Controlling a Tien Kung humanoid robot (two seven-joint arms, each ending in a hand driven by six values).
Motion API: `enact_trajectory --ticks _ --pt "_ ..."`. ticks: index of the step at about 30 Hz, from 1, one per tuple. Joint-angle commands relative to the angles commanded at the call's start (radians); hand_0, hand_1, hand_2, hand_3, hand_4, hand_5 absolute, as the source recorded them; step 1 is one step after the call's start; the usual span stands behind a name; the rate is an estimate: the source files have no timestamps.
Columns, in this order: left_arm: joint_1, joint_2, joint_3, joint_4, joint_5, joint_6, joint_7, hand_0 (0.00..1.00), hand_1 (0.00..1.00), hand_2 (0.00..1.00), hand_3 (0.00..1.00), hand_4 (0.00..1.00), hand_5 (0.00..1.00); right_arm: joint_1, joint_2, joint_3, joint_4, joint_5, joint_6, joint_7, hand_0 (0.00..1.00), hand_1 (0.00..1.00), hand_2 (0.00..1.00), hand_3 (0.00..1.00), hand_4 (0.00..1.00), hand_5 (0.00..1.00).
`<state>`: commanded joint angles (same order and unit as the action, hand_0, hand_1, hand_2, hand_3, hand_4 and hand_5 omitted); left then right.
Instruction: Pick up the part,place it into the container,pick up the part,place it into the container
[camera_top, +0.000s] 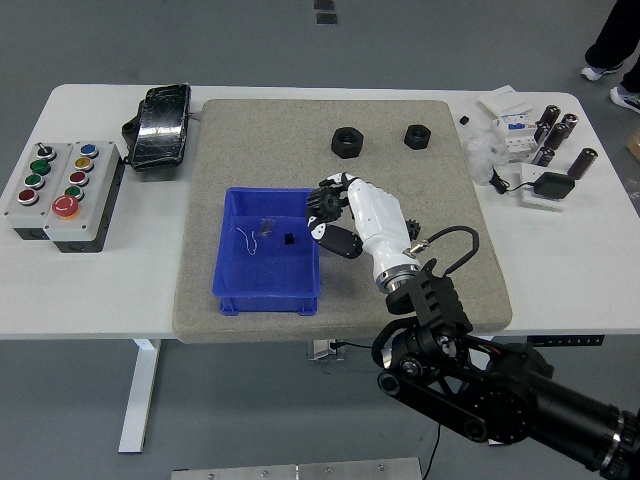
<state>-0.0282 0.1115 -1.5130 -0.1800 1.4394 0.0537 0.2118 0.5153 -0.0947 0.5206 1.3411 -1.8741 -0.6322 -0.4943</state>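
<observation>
Right hand poised at right rim of blue container, fingers curled; held part not discernible. Two black parts resting far on mat, awaiting pickup.

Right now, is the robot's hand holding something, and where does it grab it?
It cannot be told. The right hand has its fingers curled at the blue container's right rim, but no part shows between them. Both black nuts lie untouched on the mat.

Open mat — 2 nuts behind.
</observation>
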Motion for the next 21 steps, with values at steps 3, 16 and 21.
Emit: enact_trajectory --ticks 3,16,21 --pt "0.002 -0.001 -0.002 0.000 0.002 0.000 0.002 0.631 0.554 0.529 0.603 0.648 0.338 0.004 0.004 -0.020 -0.005 0.067 0.008 0.027 0.534 0.593 0.579 0.613 0.387 0.002" --pt "-0.002 -0.001 -0.003 0.000 0.005 -0.001 0.002 0.631 0.552 0.529 0.603 0.648 0.338 0.020 0.006 -0.062 -0.019 0.138 0.003 0.057 0.535 0.612 0.603 0.660 0.378 0.018" --pt "-0.002 -0.002 -0.004 0.000 0.007 -0.002 0.003 0.631 0.552 0.529 0.603 0.648 0.337 0.021 0.006 -0.062 -0.019 0.137 0.002 0.057 0.518 0.612 0.614 0.673 0.432 0.106"
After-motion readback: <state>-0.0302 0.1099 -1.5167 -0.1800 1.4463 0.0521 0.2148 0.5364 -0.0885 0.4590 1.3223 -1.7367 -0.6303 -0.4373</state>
